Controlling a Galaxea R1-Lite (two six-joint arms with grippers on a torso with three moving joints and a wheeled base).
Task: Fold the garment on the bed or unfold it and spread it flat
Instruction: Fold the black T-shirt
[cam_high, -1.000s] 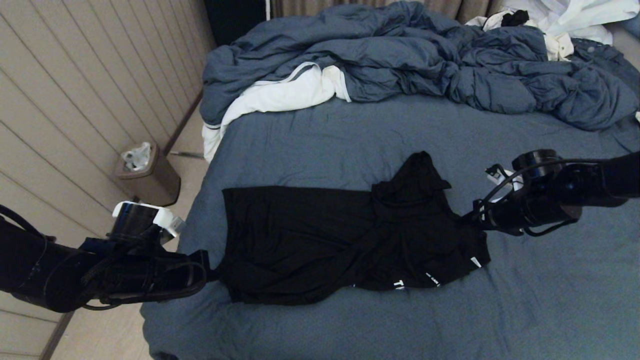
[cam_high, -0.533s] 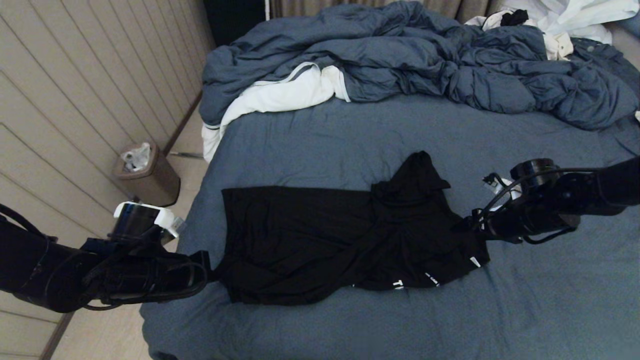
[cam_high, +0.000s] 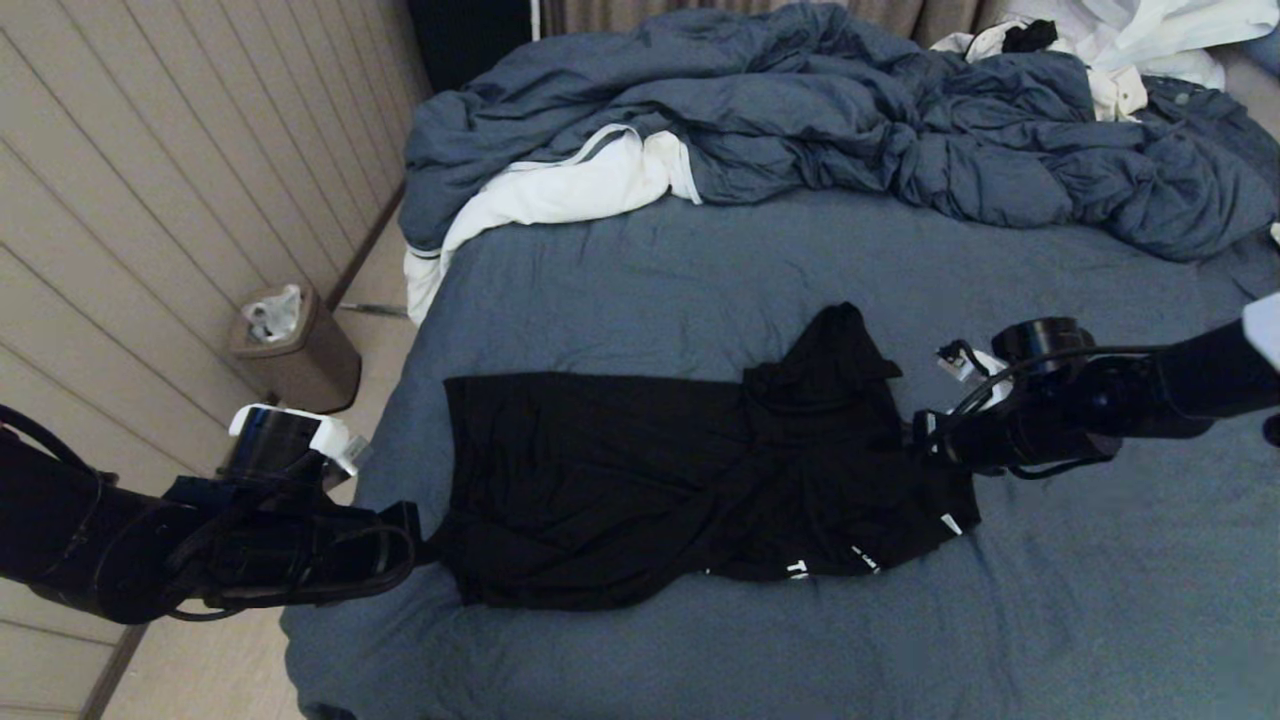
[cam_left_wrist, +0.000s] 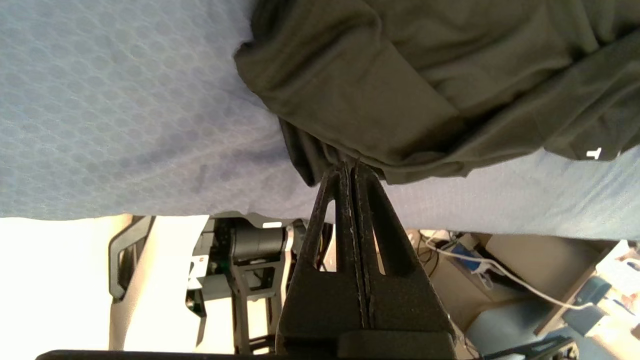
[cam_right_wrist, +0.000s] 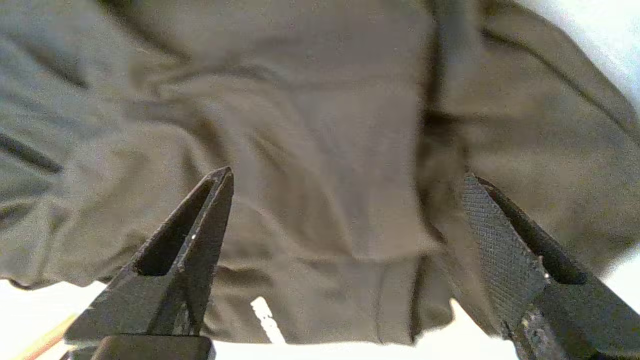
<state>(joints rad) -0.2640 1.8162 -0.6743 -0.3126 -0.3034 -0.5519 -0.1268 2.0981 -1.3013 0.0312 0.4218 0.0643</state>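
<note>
The black T-shirt (cam_high: 690, 480) lies crumpled across the near half of the bed (cam_high: 650, 270), its right part bunched in folds with bits of white lettering showing at the near edge. The left gripper (cam_left_wrist: 351, 170) is clamped on the shirt's left hem at the bed's left edge, fingers pressed together with cloth between them. The right gripper (cam_right_wrist: 345, 200) hovers at the shirt's right side with fingers spread wide; it seems just above the fabric, though contact is hard to judge.
</note>
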